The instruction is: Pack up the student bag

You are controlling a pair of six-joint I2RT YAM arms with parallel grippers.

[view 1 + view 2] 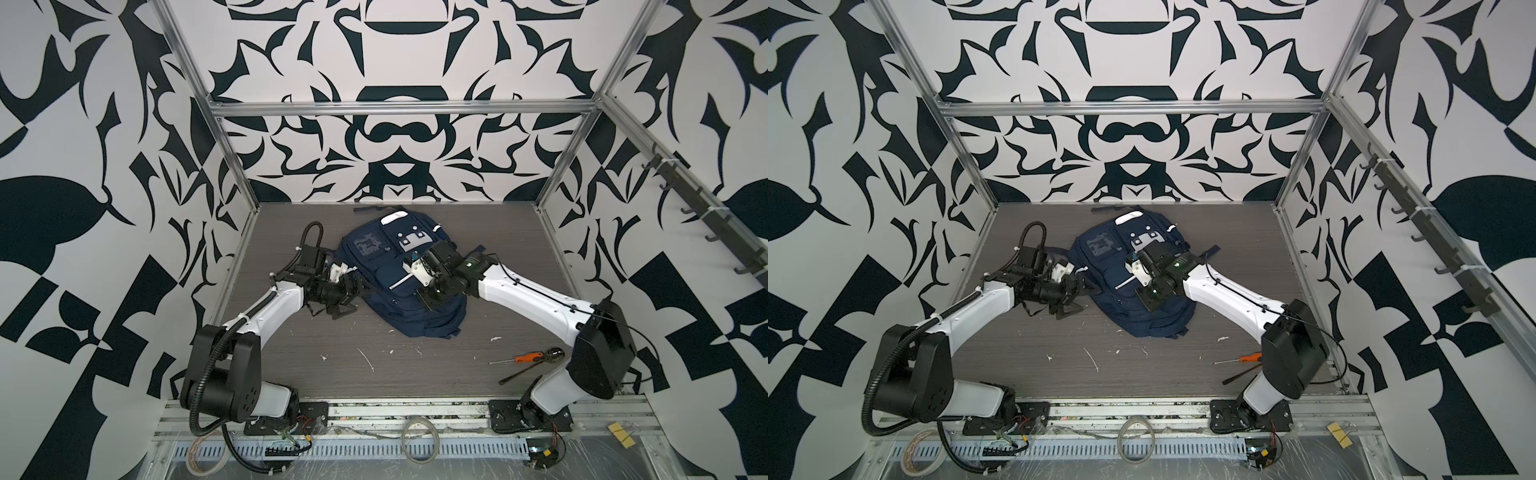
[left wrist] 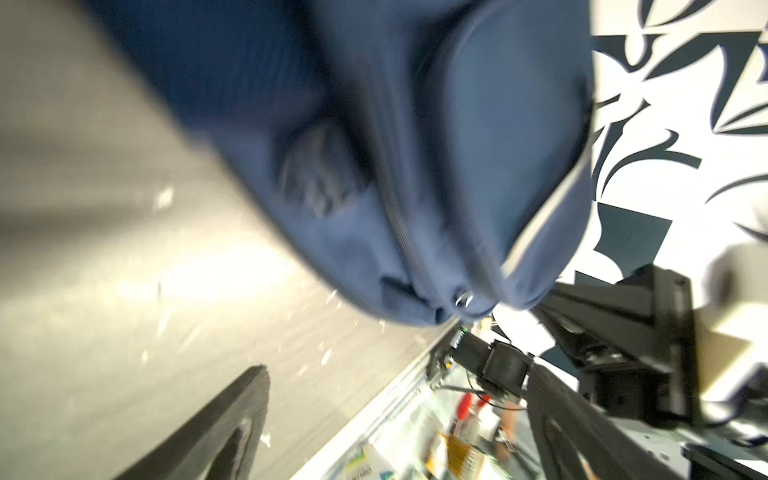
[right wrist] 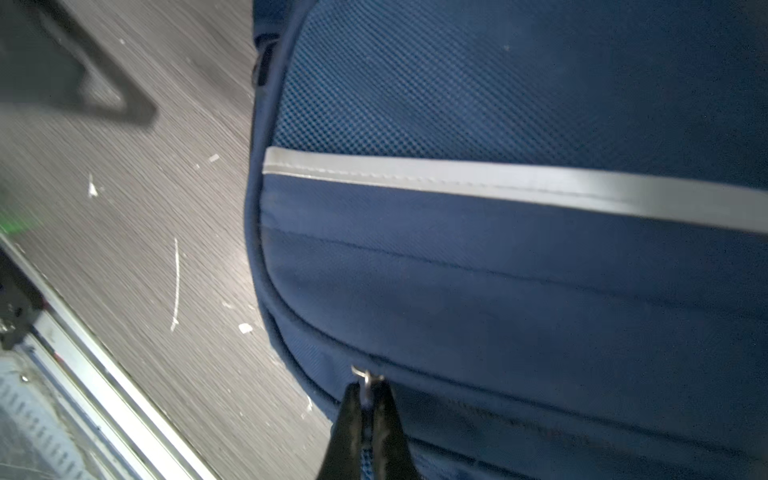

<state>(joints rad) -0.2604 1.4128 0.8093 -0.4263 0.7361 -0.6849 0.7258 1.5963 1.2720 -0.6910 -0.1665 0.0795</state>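
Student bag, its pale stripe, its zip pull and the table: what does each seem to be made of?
Student bag: seemingly woven synthetic fabric, matte navy; fine grid weave on one panel.
Stripe: smooth grey tape, probably reflective, stitched on.
Zip pull: small shiny ring, probably metal.
Table: likely laminate, grey wood-grain print, slight sheen.

no text or label can be read.

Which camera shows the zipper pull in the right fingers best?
Right wrist view: the zipper pull sits close between the shut fingers. Both top views hide it under the right gripper; the left wrist view is blurred.
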